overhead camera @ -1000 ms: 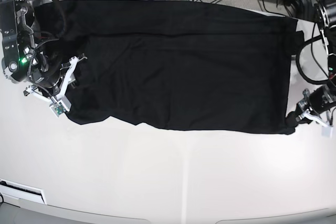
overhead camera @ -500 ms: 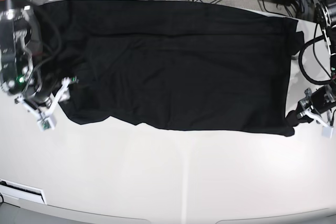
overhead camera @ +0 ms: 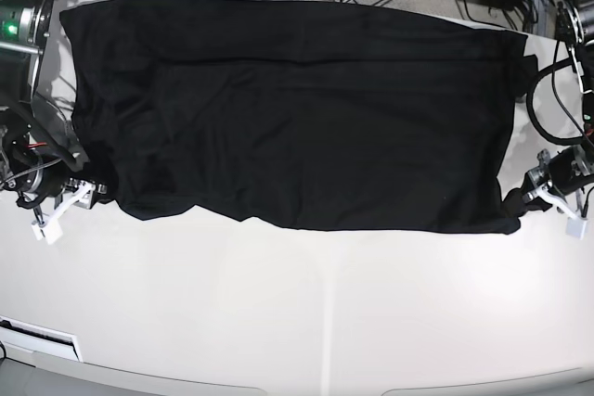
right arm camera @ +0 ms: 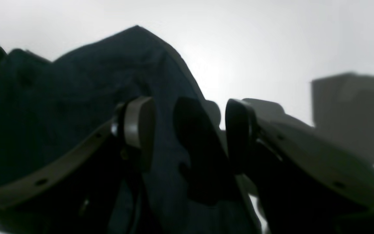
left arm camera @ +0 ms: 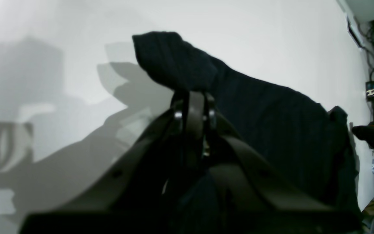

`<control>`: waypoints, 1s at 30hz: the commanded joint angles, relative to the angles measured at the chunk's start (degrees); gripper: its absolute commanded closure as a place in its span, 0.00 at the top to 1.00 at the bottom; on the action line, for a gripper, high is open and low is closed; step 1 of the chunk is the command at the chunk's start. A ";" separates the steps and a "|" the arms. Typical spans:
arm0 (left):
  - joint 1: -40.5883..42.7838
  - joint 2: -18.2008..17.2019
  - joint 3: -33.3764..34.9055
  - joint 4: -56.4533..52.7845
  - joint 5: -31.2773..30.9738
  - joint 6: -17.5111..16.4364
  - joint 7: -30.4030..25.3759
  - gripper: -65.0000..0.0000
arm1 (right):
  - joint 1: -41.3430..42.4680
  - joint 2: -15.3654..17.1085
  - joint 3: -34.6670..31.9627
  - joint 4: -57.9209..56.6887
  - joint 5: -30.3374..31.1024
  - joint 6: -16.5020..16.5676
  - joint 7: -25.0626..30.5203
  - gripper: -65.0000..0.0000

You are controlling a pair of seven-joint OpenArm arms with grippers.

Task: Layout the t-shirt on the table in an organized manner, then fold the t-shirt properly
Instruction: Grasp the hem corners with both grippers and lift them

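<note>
Right pincer (right arm camera: 190,133) spread wide over t-shirt (right arm camera: 60,104) edge, white table (right arm camera: 271,48) behind.

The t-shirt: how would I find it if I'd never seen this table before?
Look at the big glossy white table. Spread wide across its far half lies the t-shirt, a plain black cloth sheet that stretches nearly from one side of the table to the other. It is the only soft, dark thing on the table; the cables beyond the far edge are thin and tangled.

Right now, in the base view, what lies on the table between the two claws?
The black t-shirt, spread flat, fills the stretch from the right claw to the left claw on the white table.
</note>
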 commanded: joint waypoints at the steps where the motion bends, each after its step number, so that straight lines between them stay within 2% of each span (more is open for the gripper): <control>1: -1.49 -1.11 -0.31 0.85 -1.16 -0.63 -0.98 0.00 | 1.46 0.26 0.24 0.55 -0.37 -0.04 1.70 0.55; 4: -1.49 -1.14 -0.31 0.85 -1.16 -0.66 -0.98 0.00 | 1.46 -1.92 0.20 0.55 -5.22 -2.71 4.61 0.55; 8: -1.46 -1.14 -0.33 0.85 -1.16 -0.63 -0.94 0.00 | 1.49 -4.72 0.20 0.55 -9.27 -4.33 7.30 0.55; 13: -1.46 -1.14 -0.31 0.85 -1.14 -0.66 -0.26 0.00 | 1.49 -5.51 0.20 0.55 -11.17 -5.35 9.94 0.55; 15: -1.46 -1.11 -0.33 0.85 -1.16 -0.63 -0.26 0.00 | 1.49 -5.51 0.20 0.55 -11.15 -5.73 10.45 0.50; 17: -1.49 -1.07 -0.31 0.85 -1.16 -0.66 -0.28 0.00 | 1.46 -5.53 0.20 0.55 -11.15 -5.73 10.58 0.38; 19: -1.49 -0.94 -0.31 0.85 -1.16 -0.63 -0.28 0.00 | 1.46 -5.53 0.20 0.55 -11.15 -4.55 10.84 0.20; 21: -1.49 -0.74 -0.31 0.85 -1.16 -0.63 -0.31 0.00 | 1.57 -5.49 0.20 0.57 -11.15 -0.83 12.09 0.00; 24: -2.34 -1.01 -0.31 0.87 -1.18 -0.72 -0.31 0.00 | 2.75 -5.40 0.22 1.14 -11.13 4.52 11.52 0.00; 27: -3.80 -1.77 -0.31 0.87 -1.18 -1.59 0.13 0.00 | 3.39 -4.87 0.22 4.50 -10.21 5.19 8.41 0.00; 30: -5.07 -2.78 -0.31 0.87 -1.22 -1.59 0.31 0.00 | 2.89 -4.42 0.22 10.95 -9.31 5.19 2.73 0.00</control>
